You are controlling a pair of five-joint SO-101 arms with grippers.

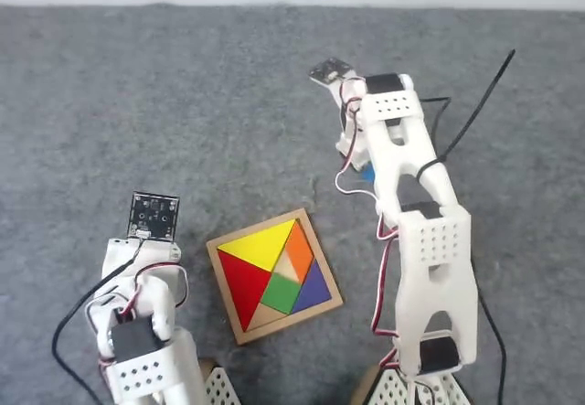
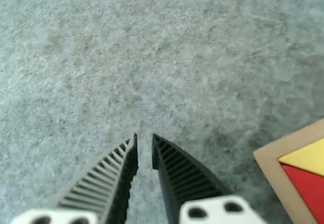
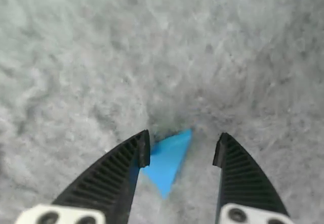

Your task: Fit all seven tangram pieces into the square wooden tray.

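The square wooden tray (image 1: 226, 241) lies on the grey carpet between the two arms. In it are a yellow triangle (image 1: 260, 245), a red triangle (image 1: 239, 282), an orange piece (image 1: 300, 250), a green square (image 1: 283, 291) and a purple triangle (image 1: 313, 286), with wood-coloured patches among them. A blue triangle (image 3: 167, 161) lies flat on the carpet, away from the tray on the far right side, and shows beside the right arm (image 1: 368, 175). My right gripper (image 3: 183, 142) is open and low, with a finger on either side of the blue triangle. My left gripper (image 2: 144, 144) is shut over bare carpet, close to the tray's corner (image 2: 276, 163).
Grey carpet covers the whole table, with wide free room at the back and left. The right arm's white links (image 1: 430, 240) reach over the carpet just right of the tray. The left arm (image 1: 137, 332) sits at the front left.
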